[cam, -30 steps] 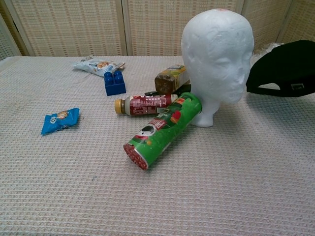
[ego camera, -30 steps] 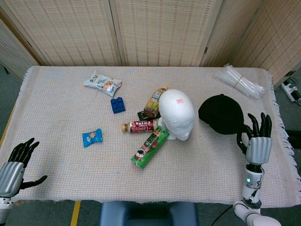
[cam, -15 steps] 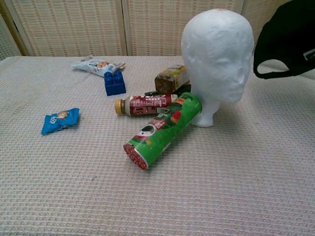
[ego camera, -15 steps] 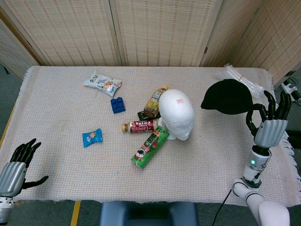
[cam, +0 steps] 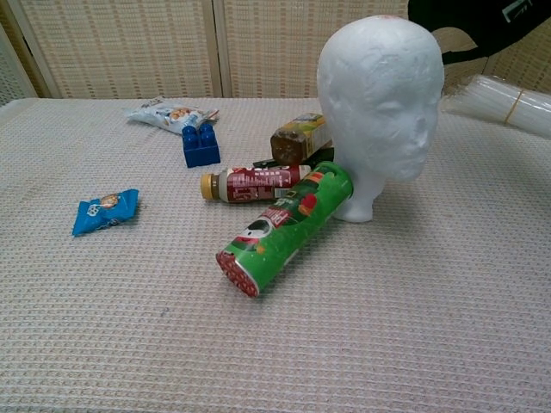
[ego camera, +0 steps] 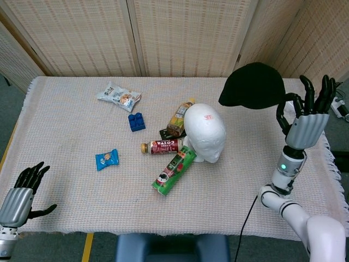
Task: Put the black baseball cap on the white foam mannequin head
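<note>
The white foam mannequin head [ego camera: 205, 132] stands upright mid-table, facing the front right; the chest view shows the mannequin head [cam: 381, 95] large at centre right. My right hand [ego camera: 303, 114] holds the black baseball cap [ego camera: 252, 85] by its rear edge, lifted in the air to the right of and above the head. In the chest view only the cap's lower edge [cam: 479, 19] shows at the top right corner. My left hand [ego camera: 22, 191] hangs open over the table's front left corner, holding nothing.
A green chip can [ego camera: 174, 170] lies against the mannequin's base, with a red-labelled bottle [ego camera: 161, 146] and a yellow bottle [ego camera: 180, 116] behind it. A blue brick [ego camera: 137, 121], a blue snack packet [ego camera: 107, 159], a white snack bag [ego camera: 119, 96] and a clear plastic bundle [cam: 504, 102] lie around.
My right hand has raised the cap off the table, up and leftward toward the mannequin head. The left hand has barely moved.
</note>
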Controlling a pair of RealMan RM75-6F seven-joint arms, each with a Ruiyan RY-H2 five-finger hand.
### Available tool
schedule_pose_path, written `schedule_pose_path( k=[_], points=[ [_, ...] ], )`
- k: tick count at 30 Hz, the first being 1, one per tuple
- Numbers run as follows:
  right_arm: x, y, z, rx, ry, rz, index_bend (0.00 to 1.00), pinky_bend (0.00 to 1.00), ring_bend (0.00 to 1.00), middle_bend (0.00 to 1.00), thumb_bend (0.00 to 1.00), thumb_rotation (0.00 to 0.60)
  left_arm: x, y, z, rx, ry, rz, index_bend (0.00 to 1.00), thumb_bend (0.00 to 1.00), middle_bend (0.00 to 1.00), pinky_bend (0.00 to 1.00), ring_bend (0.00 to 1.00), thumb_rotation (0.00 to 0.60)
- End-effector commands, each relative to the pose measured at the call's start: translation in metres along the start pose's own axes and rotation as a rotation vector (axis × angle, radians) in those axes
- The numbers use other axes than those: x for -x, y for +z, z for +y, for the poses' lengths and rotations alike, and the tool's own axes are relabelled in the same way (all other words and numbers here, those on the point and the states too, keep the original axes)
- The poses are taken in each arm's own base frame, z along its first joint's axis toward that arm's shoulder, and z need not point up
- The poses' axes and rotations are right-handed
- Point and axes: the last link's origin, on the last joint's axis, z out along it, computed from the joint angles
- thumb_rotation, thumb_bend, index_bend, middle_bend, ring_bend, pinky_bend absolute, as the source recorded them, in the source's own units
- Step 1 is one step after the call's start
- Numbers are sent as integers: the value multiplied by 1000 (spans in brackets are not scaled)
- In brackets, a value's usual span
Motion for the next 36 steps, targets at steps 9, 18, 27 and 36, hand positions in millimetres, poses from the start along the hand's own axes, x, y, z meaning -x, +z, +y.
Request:
schedule_pose_path(
  k=[9, 18, 27, 36],
  points=[
    [26, 34, -76, -56, 102, -61, 877, 0, 0, 223, 402, 600, 1, 2, -2, -16, 10, 0, 5, 103, 0, 47, 0, 600],
    [32, -1, -97, -117, 163, -123, 877, 0, 0, 224, 395, 600, -2, 2, -3, -19, 6, 7, 5, 103, 0, 50, 0, 600],
    [18, -37, -100, -225, 194, -140, 877, 0, 0, 226, 394, 600, -3, 0, -1, -11, 3, 9, 5, 104, 0, 50, 0, 600],
    [-4, -79, -91, -341, 181, -151, 877, 0, 0, 226, 395, 600, -4, -1, 2, -1, -5, 7, 5, 103, 0, 50, 0, 600]
  ],
)
